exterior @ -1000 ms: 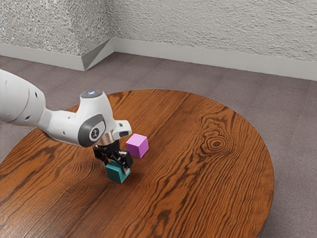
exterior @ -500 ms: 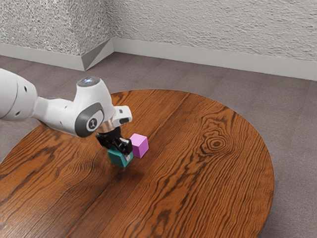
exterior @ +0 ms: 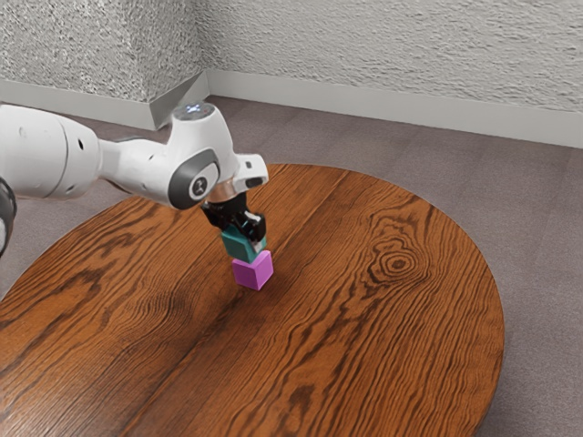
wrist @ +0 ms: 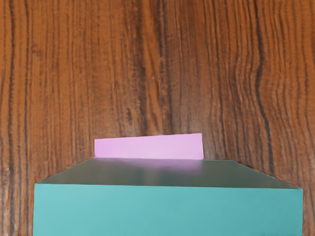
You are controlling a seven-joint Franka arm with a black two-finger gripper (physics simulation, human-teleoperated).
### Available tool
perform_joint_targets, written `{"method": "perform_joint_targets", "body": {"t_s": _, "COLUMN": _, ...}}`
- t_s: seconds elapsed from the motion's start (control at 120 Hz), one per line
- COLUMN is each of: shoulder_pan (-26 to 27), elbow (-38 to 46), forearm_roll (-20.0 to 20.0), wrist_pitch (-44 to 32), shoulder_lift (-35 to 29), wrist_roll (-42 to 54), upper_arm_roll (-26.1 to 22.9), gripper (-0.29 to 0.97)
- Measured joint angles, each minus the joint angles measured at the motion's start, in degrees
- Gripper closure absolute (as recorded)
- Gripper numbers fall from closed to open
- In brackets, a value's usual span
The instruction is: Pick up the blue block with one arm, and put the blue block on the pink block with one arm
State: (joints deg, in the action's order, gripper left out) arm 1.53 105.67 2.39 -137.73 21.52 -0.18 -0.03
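Note:
My black gripper (exterior: 242, 238) is shut on the blue-green block (exterior: 240, 243), holding it directly over the pink block (exterior: 253, 270) on the round wooden table (exterior: 383, 300). In the exterior view the held block sits just above or on the pink block's top; I cannot tell whether they touch. The wrist view has the blue-green block (wrist: 167, 209) large under my hand, and a strip of the pink block (wrist: 149, 146) peeks out beyond its far edge.
The wooden table spreads wide toward the exterior view's right and front. Its rim (exterior: 496, 300) curves on the exterior view's right. A grey floor and textured walls surround it.
My arm lifted the blue-green block off the table and carried it up and toward the exterior view's right, from beside the pink block to above it. The pink block stayed put.

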Motion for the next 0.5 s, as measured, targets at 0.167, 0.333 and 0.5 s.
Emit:
{"method": "perform_joint_targets", "body": {"t_s": 0.167, "shoulder_pan": -0.12, "elbow": -1.15, "forearm_roll": -0.08, "wrist_pitch": 0.5, "shoulder_lift": 1.16, "wrist_roll": 0.12, "upper_arm_roll": -0.04, "gripper": 0.33}}
{"method": "perform_joint_targets", "body": {"t_s": 0.333, "shoulder_pan": -0.38, "elbow": -2.49, "forearm_roll": -0.14, "wrist_pitch": 0.73, "shoulder_lift": 2.19, "wrist_roll": 0.23, "upper_arm_roll": -0.06, "gripper": 0.32}}
{"method": "perform_joint_targets", "body": {"t_s": 0.5, "shoulder_pan": -0.51, "elbow": -2.99, "forearm_roll": -0.25, "wrist_pitch": 0.83, "shoulder_lift": 2.69, "wrist_roll": 0.34, "upper_arm_roll": -0.75, "gripper": 0.32}}
